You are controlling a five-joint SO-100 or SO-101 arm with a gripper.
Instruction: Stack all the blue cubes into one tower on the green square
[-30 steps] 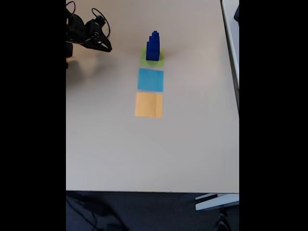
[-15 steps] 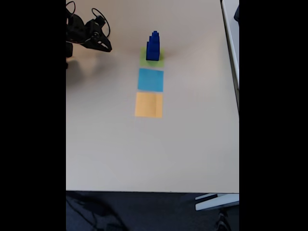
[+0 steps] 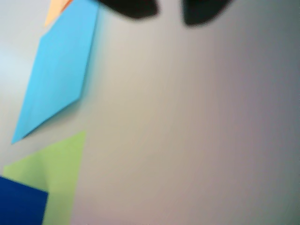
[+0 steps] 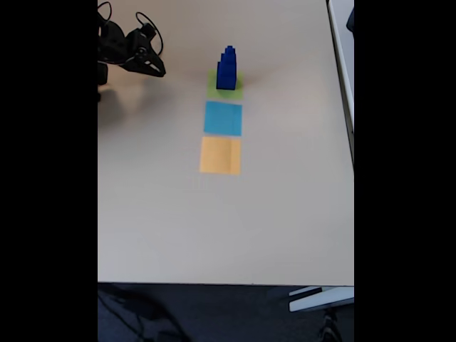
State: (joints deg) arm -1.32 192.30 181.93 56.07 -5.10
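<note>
Wrist view: claw (image 3: 169, 10) slightly parted, empty; blue cubes (image 4: 226, 68) stacked apart.

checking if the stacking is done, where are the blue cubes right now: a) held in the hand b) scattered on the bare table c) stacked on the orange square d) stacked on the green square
d: in the fixed view the blue cubes stand as one tower on the green square, with the hand off to the left, apart from it.
</note>
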